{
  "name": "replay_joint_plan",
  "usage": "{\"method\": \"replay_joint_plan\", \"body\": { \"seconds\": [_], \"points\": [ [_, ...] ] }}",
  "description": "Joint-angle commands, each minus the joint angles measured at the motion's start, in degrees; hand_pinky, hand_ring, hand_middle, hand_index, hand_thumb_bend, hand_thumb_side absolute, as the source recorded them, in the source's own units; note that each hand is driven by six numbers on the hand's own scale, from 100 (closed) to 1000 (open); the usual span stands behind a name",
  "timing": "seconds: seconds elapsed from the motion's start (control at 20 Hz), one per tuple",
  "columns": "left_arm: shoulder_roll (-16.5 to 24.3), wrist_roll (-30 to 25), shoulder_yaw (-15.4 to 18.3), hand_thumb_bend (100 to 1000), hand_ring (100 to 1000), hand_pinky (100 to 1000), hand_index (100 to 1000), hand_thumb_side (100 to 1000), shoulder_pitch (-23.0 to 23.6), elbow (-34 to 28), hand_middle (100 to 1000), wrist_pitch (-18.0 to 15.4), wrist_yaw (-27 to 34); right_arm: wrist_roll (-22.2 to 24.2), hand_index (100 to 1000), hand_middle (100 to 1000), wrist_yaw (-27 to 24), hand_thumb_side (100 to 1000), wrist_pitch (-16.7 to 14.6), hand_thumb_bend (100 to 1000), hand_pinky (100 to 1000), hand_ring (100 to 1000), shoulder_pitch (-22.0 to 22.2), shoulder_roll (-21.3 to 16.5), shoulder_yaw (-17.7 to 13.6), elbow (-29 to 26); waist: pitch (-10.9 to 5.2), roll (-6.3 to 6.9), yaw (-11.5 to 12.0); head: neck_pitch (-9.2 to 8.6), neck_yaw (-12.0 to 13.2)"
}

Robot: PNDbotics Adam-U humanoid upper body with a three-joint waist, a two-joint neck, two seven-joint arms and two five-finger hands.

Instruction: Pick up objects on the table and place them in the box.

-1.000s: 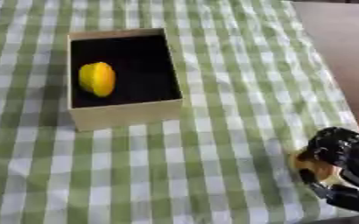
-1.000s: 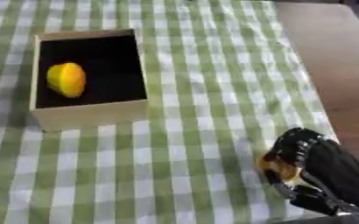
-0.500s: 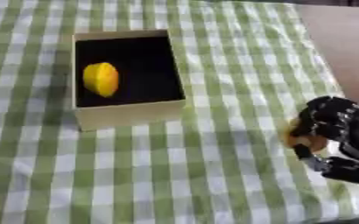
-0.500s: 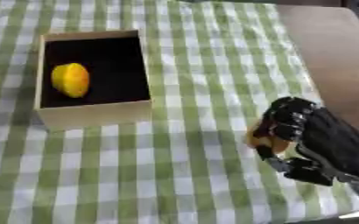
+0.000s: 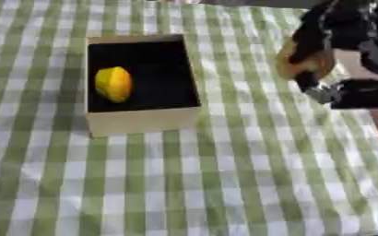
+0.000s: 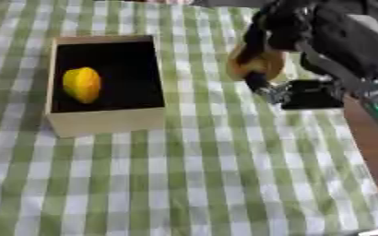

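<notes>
A: What is the work lying on?

B: A green-and-white checked cloth (image 5: 224, 175) covers the table; it looks soft and a little rumpled. At the right edge the cloth ends and a strip of bare brown tabletop (image 6: 369, 138) shows.

A: Starting from the left, what stands there?

B: A box (image 5: 144, 120) with pale walls and a black inside sits on the left half of the cloth, open side up. A yellow fruit (image 5: 114, 84), lemon-like, lies inside it against the left wall; the rest of the black floor is bare.

A: And to the right of the box?

B: Open cloth between the box and the right hand (image 6: 277, 27), which comes in from the upper right. Its black fingers are curled round an orange-brown rounded object (image 6: 256, 64), which is off the cloth, to the right of the box and apart from it.

A: Room to move?

B: The whole near half of the cloth, below the box and the hand, lies open. The left hand shows in neither view.
</notes>
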Motion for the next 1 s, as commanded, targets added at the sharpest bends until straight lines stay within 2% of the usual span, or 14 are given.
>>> {"method": "replay_joint_plan", "body": {
  "seconds": [0.05, 0.25, 0.4, 0.65, 1.0],
  "points": [
    [0.15, 0.00, -0.48, 128, 744, 743, 810, 594, -2.08, -0.93, 701, -2.15, 0.83, 5.58, 639, 536, -4.56, 100, 4.27, 100, 732, 650, -6.12, 2.66, 0.83, -0.59, -1.16, 0.12, 0.78, -0.89, -1.91],
    [0.02, -0.66, -1.46, 162, 746, 742, 811, 543, -5.17, -0.93, 699, -5.16, 2.58, 9.89, 638, 536, -4.86, 100, 10.57, 100, 734, 650, -13.95, 8.17, 2.16, 0.88, -0.72, -0.02, 3.49, -1.12, -4.53],
    [-0.38, -1.85, -2.36, 176, 747, 742, 811, 523, -7.03, -0.93, 698, -6.49, 4.29, 11.82, 636, 533, -3.63, 100, 12.64, 100, 738, 647, -18.32, 12.13, 3.47, 6.23, -0.42, -0.11, 5.09, -1.20, -5.67],
    [-1.21, -3.95, -3.40, 182, 748, 743, 812, 517, -9.10, -0.93, 699, -7.03, 6.51, 13.93, 636, 532, 0.06, 100, 12.34, 100, 746, 648, -21.59, 17.96, 5.91, 15.36, 0.11, -0.37, 6.61, -1.63, -6.66],
    [-1.92, -5.61, -3.85, 177, 749, 744, 813, 525, -10.18, -0.93, 700, -7.00, 7.97, 14.02, 639, 532, 9.21, 100, 9.46, 100, 747, 649, -21.34, 24.46, 9.39, 25.70, 0.95, -0.57, 8.54, -2.47, -7.44]
  ]
}}
